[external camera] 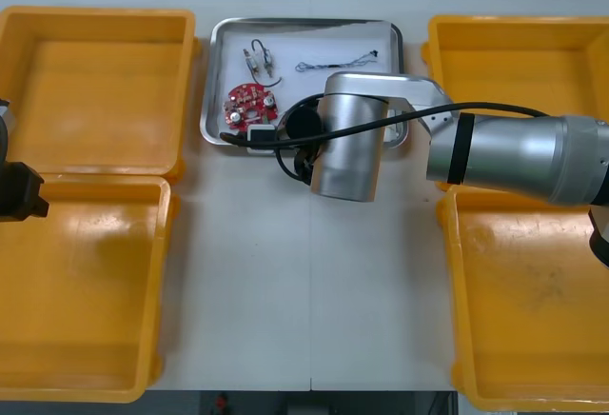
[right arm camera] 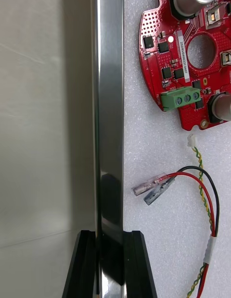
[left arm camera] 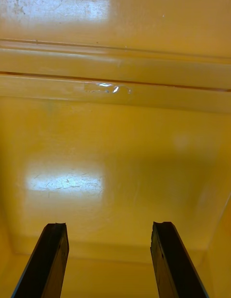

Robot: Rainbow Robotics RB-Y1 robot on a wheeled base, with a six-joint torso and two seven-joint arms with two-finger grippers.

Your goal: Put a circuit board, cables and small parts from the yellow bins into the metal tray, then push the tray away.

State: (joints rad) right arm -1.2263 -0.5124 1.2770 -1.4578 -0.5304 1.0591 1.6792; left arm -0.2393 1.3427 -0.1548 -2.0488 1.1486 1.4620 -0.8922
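Right wrist view, right hand (right arm camera: 109, 235) clamping tray (right arm camera: 108, 86) rim (one board (right arm camera: 180, 69)), left hand (left arm camera: 108, 226) open.

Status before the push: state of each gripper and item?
Right gripper: shut on the metal tray, at its near rim.
Left gripper: open, over a left yellow bin.
Circuit board: lying flat in the tray.
Red and yellow cable: in the tray, beside the board.
Blue and white cable: in the tray, apart from the board.
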